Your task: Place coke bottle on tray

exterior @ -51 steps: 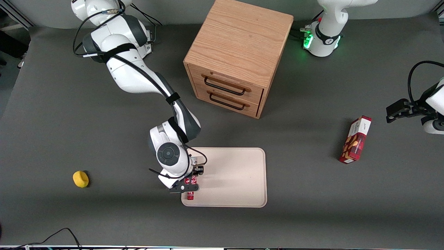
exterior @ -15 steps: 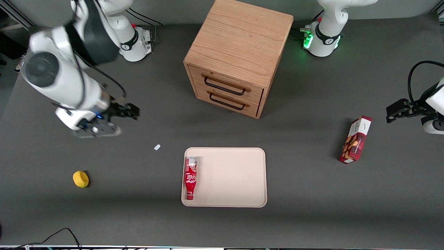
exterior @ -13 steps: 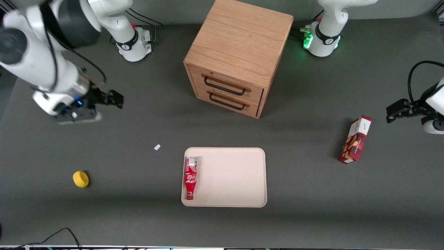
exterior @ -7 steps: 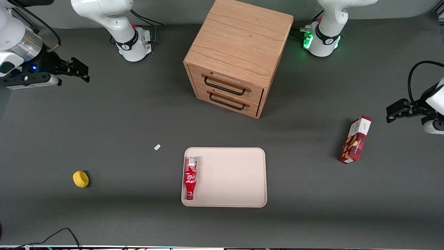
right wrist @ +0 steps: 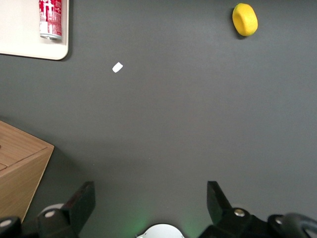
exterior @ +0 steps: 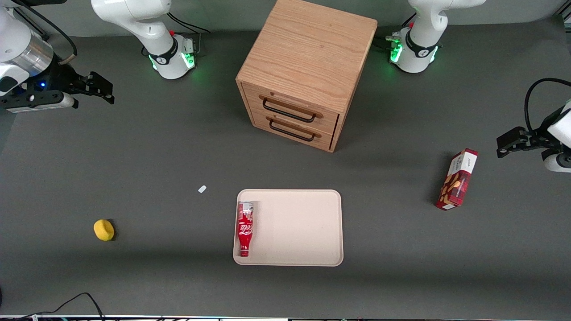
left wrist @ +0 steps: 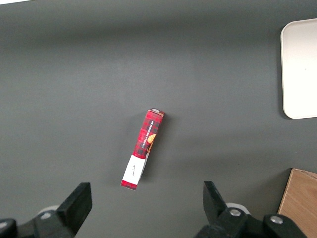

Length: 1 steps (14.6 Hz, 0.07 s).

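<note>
In the front view, the coke bottle (exterior: 244,228) is seen lying on its side on the tray (exterior: 303,232), along the tray's edge toward the working arm's end; the task is judged complete. The pincer (exterior: 96,87) is held open and empty, well apart from the tray, above the dark grey table (exterior: 178,276).

In the right wrist view, the bottle's silver base (right wrist: 50,20) is shown inside the tray's rim (right wrist: 57,53). A yellow object (right wrist: 245,19) and a white scrap (right wrist: 117,67) are left on the table.

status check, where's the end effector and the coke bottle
End effector open, empty, at working arm's table end. Coke bottle lying on tray. Nothing in the way.
</note>
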### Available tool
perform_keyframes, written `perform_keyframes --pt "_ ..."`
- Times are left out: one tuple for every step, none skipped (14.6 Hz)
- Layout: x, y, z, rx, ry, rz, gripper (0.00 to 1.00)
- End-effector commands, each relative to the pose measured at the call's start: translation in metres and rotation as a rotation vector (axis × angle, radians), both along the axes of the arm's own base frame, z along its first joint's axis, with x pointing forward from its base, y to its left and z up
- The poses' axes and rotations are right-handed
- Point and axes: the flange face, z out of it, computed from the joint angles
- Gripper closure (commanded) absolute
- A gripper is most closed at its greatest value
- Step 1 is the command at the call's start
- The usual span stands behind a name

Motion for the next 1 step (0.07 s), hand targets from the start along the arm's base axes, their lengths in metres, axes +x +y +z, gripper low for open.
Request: perform_keyframes --pt "0.0135 -0.0083 0.0120 0.013 -0.023 -0.001 0.00"
